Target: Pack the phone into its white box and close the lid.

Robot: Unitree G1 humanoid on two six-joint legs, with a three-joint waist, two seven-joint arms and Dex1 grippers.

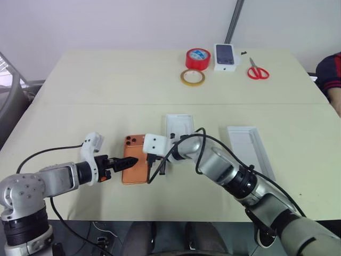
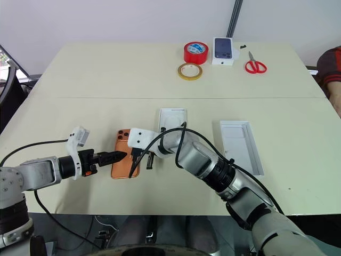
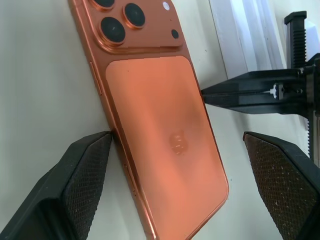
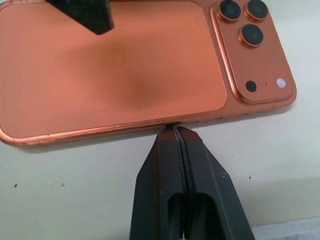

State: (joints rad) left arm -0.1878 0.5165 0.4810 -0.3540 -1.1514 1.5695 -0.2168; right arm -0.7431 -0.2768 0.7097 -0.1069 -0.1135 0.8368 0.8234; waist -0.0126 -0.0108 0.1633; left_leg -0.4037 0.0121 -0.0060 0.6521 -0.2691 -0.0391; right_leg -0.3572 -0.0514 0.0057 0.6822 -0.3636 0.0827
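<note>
Phone (image 1: 135,159): flat on table (image 1: 106,85), back up. Left gripper (image 3: 175,165): jaws released, straddling it. Right gripper (image 4: 178,131): jaws clenched empty, tips at its long edge.

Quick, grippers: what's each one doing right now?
Left gripper: open, fingers straddling the phone, not gripping it.
Right gripper: shut, holding nothing, tips at the phone's long edge.
</note>
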